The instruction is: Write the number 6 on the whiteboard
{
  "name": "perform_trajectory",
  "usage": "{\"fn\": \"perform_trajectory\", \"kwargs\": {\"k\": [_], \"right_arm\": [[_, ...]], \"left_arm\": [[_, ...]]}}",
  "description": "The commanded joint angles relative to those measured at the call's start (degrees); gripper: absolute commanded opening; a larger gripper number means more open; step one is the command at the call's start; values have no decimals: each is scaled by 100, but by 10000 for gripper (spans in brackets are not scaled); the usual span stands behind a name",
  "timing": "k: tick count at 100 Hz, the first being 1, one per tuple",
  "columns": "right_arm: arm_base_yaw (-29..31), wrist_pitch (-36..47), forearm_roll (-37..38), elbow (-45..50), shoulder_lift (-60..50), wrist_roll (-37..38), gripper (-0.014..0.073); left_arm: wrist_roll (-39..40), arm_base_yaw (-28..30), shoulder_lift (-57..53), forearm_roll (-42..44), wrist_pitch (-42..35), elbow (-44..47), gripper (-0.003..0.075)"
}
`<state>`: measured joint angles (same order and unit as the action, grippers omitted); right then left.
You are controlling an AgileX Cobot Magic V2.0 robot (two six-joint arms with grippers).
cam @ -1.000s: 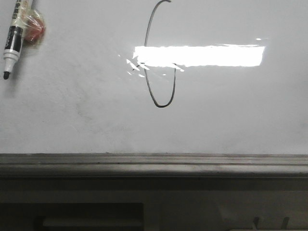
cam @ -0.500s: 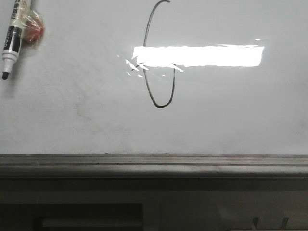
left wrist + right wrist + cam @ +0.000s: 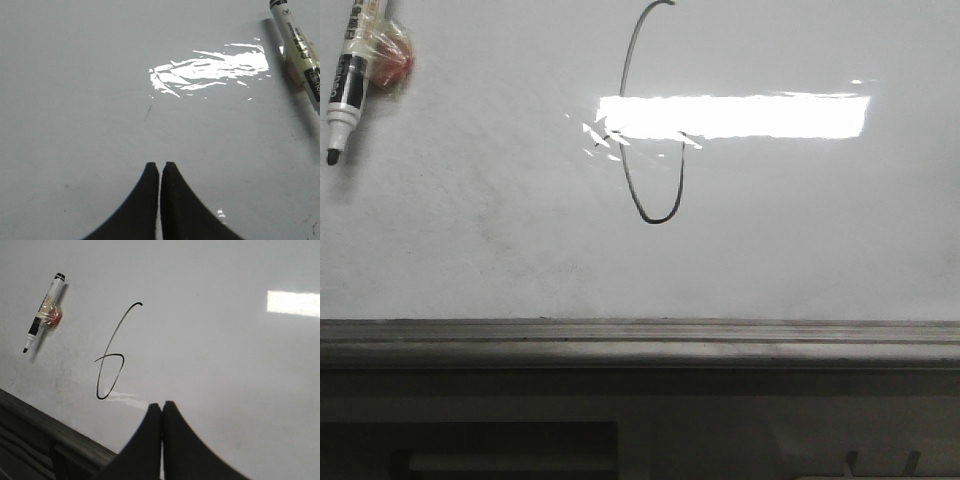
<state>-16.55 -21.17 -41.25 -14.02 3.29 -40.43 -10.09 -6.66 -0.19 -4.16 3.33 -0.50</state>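
you had the number 6 (image 3: 650,130) drawn on the whiteboard (image 3: 820,240) as 1 thin dark marker line. in the front view it stood a little left of the board's middle, its hooked top right at the upper edge of the picture and its slim rounded loop ending well above the grey ledge (image 3: 640,340). the bright rectangular glare (image 3: 735,116) cut straight across the figure, so the crossing of the loop was washed out there. the right wrist view showed it whole (image 3: 112,357): a tall narrow curve leaning over, a small hook at the top, and a narrow loop that closed with a short stroke running past the stem.

your marker (image 3: 344,80) lay on the board far to the left of the 6, uncapped, tip toward the ledge, with clear tape and a reddish lump at its barrel. it showed too in the right wrist view (image 3: 42,312) and at the corner of the left wrist view (image 3: 297,47).

your left gripper (image 3: 160,167) was clenched on nothing, fingertips almost meeting above bare board. your right gripper (image 3: 161,406) was pressed together just as empty, near the foot of the 6.
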Motion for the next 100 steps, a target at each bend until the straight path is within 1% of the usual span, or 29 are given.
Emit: {"fn": "perform_trajectory", "kwargs": {"k": [1,60,72,77,84,85,86,88,90,96,100], "right_arm": [[41,386,-104,-155,58,-31,-67],[41,386,-104,-155,58,-31,-67],[41,689,-51,-141,58,-31,-67],[41,868,116,-108,58,-31,-67],[53,1280,674,-28,58,164,-67],[63,1374,939,-7,58,364,-67],[65,1418,939,6,58,364,-67],[93,1578,1368,52,58,693,-67],[108,1686,1596,82,58,878,-67],[212,2045,2583,230,58,1631,-67],[333,2229,2995,349,58,1925,-67]], "left_arm": [[73,-35,-182,-48,-417,283,-20],[73,-35,-182,-48,-417,283,-20],[73,-35,-182,-48,-417,283,-20],[73,-35,-182,-48,-417,283,-20],[73,-35,-182,-48,-417,283,-20],[73,-35,-182,-48,-417,283,-20],[73,-35,-182,-48,-417,283,-20],[73,-35,-182,-48,-417,283,-20],[73,-35,-182,-48,-417,283,-20],[73,-35,-182,-48,-417,283,-20],[73,-35,-182,-48,-417,283,-20]]}}
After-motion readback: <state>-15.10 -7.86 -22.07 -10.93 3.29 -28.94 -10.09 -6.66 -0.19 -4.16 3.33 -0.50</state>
